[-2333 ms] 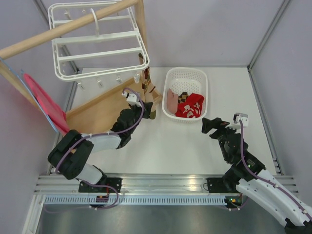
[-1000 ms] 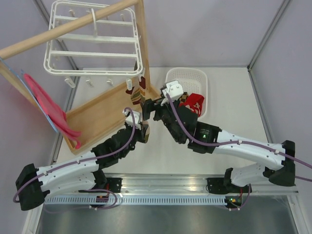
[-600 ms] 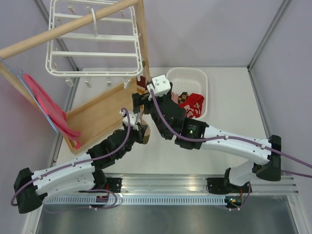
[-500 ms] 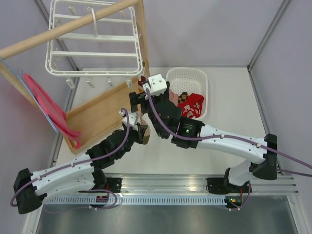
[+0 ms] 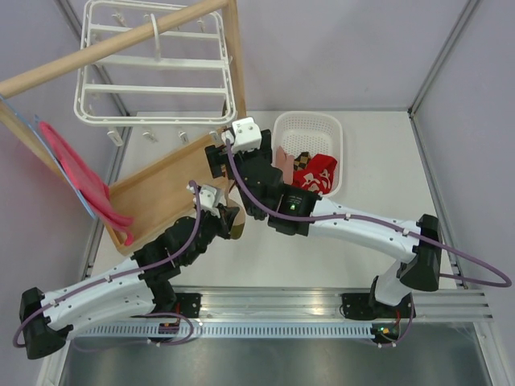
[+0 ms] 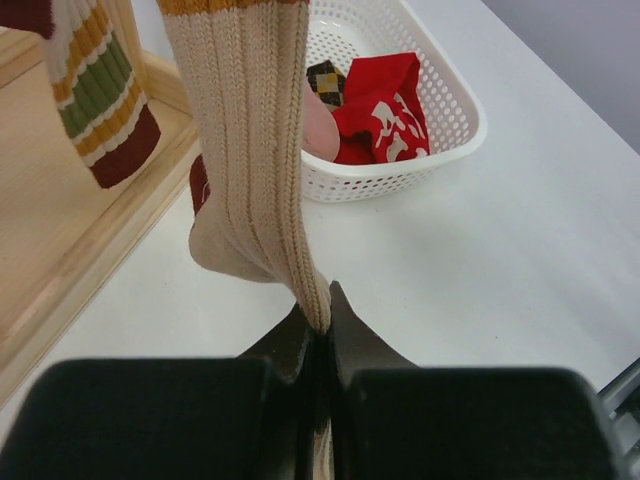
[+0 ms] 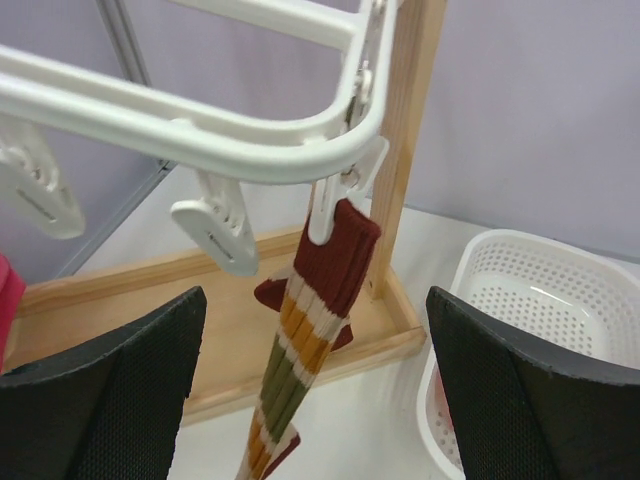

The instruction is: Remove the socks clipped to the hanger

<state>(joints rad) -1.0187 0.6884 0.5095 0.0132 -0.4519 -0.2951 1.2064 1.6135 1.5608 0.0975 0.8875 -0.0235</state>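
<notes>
left wrist: left gripper (image 6: 318, 322) clamped on the cream sock (image 6: 250, 150); right gripper (image 7: 315, 300) gapes wide, empty, should squeeze the clip (image 7: 325, 205) squarely before any downward tug.

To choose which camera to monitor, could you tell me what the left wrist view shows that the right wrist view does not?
Only the left wrist view: the left gripper shut on a cream sock, and red socks in the basket. Only the right wrist view: the hanger, a clip holding a striped sock by its maroon cuff, and the right gripper, open. Both: the basket, a striped sock and the wooden rack.
</notes>
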